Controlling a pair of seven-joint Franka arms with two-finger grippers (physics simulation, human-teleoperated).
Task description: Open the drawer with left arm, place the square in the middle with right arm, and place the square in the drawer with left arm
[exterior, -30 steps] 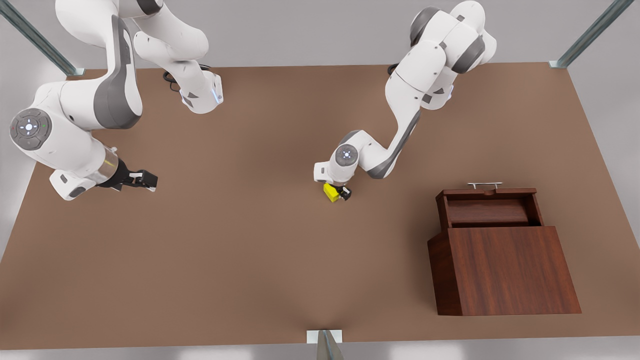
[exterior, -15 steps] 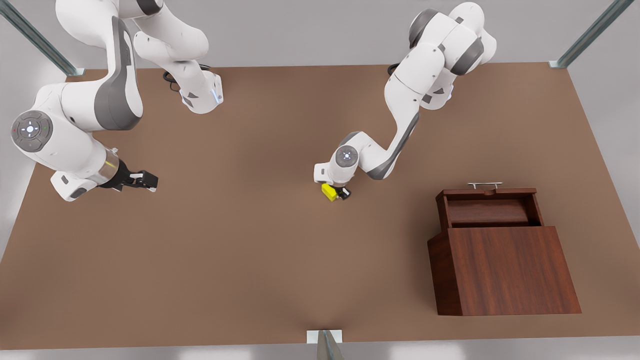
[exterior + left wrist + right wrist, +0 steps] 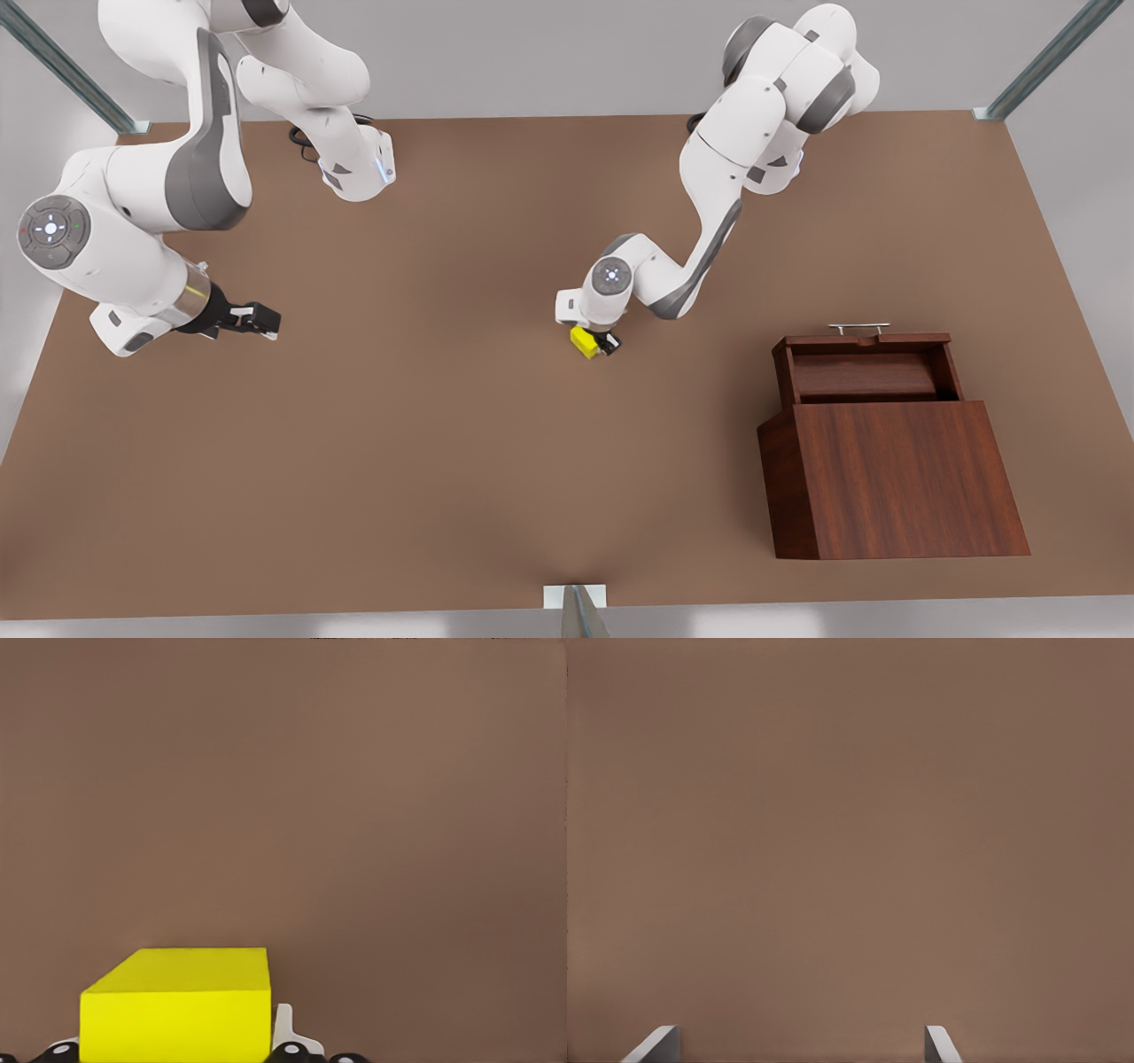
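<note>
The left tool (image 3: 606, 344) has lifted a bit, probably gripping the square (image 3: 584, 340); right tool (image 3: 257, 319) waits, fingers apart.

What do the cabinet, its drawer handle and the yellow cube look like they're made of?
Cabinet: dark reddish wood or veneer, visible grain, low sheen. Handle: thin silvery bar, probably metal. Cube: uniform bright yellow, matte, likely plastic or painted; the render leaves it open.

Pale grey wall (image 3: 549, 62) at twelve o'clock, grey metal frame struts (image 3: 66, 66) at ten and two o'clock, short metal post (image 3: 578, 611) at six o'clock, soft even light
</note>
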